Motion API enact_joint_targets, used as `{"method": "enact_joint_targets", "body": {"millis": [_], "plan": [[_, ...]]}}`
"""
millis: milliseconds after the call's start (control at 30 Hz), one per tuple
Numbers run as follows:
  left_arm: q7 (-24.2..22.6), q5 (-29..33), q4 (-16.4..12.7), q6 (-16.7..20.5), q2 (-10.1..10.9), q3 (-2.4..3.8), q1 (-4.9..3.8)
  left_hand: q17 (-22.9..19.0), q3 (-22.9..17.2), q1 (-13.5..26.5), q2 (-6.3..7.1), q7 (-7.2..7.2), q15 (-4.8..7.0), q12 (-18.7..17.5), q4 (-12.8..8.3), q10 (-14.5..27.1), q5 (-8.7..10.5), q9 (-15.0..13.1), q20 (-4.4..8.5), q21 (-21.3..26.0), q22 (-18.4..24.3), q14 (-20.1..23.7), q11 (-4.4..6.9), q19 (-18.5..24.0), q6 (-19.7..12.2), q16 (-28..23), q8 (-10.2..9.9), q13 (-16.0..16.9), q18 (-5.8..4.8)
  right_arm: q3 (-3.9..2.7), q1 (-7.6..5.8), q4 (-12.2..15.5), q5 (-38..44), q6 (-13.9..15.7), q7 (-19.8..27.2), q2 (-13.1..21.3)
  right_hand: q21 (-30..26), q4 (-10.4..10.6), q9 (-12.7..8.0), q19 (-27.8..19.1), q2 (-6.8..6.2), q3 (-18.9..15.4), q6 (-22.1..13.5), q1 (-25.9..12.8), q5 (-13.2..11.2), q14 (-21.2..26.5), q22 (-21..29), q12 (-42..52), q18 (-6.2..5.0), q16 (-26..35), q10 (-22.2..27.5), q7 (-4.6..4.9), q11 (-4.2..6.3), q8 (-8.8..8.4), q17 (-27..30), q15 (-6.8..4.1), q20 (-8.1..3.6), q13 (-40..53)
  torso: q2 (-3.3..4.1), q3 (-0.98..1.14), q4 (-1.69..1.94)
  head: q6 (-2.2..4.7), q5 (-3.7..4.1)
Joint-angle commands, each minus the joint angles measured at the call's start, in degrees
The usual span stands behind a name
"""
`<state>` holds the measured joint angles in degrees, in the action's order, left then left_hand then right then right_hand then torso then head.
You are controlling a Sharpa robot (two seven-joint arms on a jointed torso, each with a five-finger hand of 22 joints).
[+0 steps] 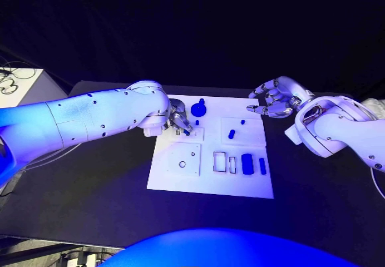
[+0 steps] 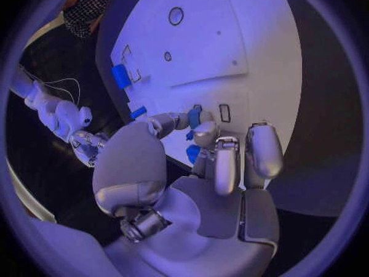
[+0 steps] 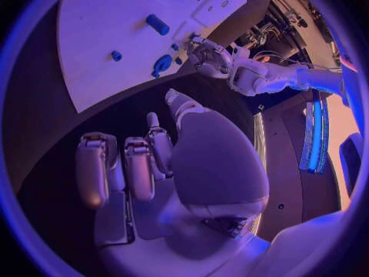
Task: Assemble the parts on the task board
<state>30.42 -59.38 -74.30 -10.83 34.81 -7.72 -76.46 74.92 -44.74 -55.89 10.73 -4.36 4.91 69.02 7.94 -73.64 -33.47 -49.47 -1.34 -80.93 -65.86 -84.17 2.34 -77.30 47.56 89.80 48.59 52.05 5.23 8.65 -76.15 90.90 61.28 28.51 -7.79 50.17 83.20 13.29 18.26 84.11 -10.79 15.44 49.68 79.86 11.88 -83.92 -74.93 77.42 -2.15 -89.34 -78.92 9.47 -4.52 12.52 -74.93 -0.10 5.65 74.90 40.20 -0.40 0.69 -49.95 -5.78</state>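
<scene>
Black worktop (image 1: 96, 183) carries the white rectangular task board (image 1: 210, 178) — a small blue plastic part (image 2: 195, 118) is pinched by the left robot hand (image 1: 178, 123) over its far-left recess; alignment should precede pressing. Right robot hand (image 1: 275, 97) hovers, loosely curled, holding nothing.

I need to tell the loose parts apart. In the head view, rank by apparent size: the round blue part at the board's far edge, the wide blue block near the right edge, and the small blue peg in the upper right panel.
1. Round blue part
2. Wide blue block, close to it in size, so this order is unsure
3. Small blue peg, plainly smallest
</scene>
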Motion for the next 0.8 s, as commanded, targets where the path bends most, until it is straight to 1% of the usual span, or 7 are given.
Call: {"method": "enact_joint_targets", "body": {"millis": [33,100,300,367,800], "plan": [[-0.06,0.18,-0.15,1.12,0.06,-0.24,0.07,15.0,-11.26,-0.08,-0.72,2.53,0.37,0.16,-11.65,-0.43,-0.21,-0.03,0.1,-0.24,-0.1,-5.81,-0.05,-0.35,2.98,0.15,0.17,0.06,-0.41,-0.02,0.02,-0.03,0.14,-0.54,0.01,0.0,-0.21,-0.05,-0.07,2.62,-0.26,0.44,0.52,0.34,0.2,-5.64,-8.61,-0.21,0.17,0.2,0.29,-0.01,-0.04,0.06,-13.52,0.27,0.29,4.13,0.01,0.0,-0.01,-0.03,-0.05],[-0.06,0.29,-0.22,1.07,0.07,-0.34,0.08,15.0,-11.26,-0.08,-0.72,2.53,0.37,0.16,-11.65,-0.43,-0.21,-0.03,0.1,-0.24,-0.1,-5.81,-0.05,-0.35,2.98,0.15,0.17,0.06,-0.41,-0.02,0.02,-0.04,0.14,-0.55,0.0,0.0,-0.15,-0.02,-0.1,2.65,-0.32,0.57,0.54,0.36,0.46,-5.64,-8.68,-0.17,0.19,0.21,0.26,-0.01,-0.04,0.07,-13.51,0.26,0.29,4.13,0.05,-0.01,0.03,-0.04,0.07],[-0.02,0.55,-0.41,0.31,0.09,-0.47,0.08,15.0,-11.32,-0.01,-0.78,2.55,0.39,0.13,-11.72,-0.46,-0.22,-0.02,0.13,-0.26,-0.16,-5.81,-0.02,-0.39,3.03,0.16,0.17,0.02,-0.42,-0.02,0.02,-0.06,0.14,-0.63,-0.03,0.0,-0.15,-0.02,-0.1,2.65,-0.32,0.57,0.54,0.36,0.46,-5.64,-8.68,-0.17,0.19,0.21,0.26,-0.01,-0.04,0.07,-13.51,0.26,0.29,4.13,0.08,0.0,-0.01,-0.05,0.03],[-0.01,0.63,-0.43,0.08,0.1,-0.48,0.08,15.02,-11.33,0.0,-0.78,2.56,0.39,0.12,-11.73,-0.46,-0.22,-0.02,0.13,-0.26,-0.16,-5.81,-0.02,-0.39,3.03,0.17,0.17,0.02,-0.42,-0.02,0.02,-0.09,0.14,-0.66,-0.03,0.01,-0.15,-0.02,-0.1,2.65,-0.32,0.57,0.54,0.36,0.46,-5.64,-8.68,-0.17,0.19,0.21,0.26,-0.01,-0.04,0.07,-13.51,0.26,0.29,4.13,0.08,0.01,-0.05,-0.05,0.02],[0.04,0.69,-0.33,-2.42,0.06,-0.5,0.06,15.08,-11.47,0.08,-0.59,2.66,0.48,0.19,-12.38,-0.67,-0.46,0.0,0.22,-0.33,-0.32,-5.83,0.08,-0.5,3.22,0.2,0.13,0.2,-0.46,-0.01,0.03,-0.34,0.14,-0.76,-0.02,-0.06,-0.15,-0.02,-0.1,2.65,-0.32,0.57,0.54,0.36,0.46,-5.64,-8.68,-0.17,0.19,0.21,0.26,-0.01,-0.04,0.07,-13.51,0.26,0.29,4.13,0.09,0.01,-0.03,-0.05,0.13]]}}
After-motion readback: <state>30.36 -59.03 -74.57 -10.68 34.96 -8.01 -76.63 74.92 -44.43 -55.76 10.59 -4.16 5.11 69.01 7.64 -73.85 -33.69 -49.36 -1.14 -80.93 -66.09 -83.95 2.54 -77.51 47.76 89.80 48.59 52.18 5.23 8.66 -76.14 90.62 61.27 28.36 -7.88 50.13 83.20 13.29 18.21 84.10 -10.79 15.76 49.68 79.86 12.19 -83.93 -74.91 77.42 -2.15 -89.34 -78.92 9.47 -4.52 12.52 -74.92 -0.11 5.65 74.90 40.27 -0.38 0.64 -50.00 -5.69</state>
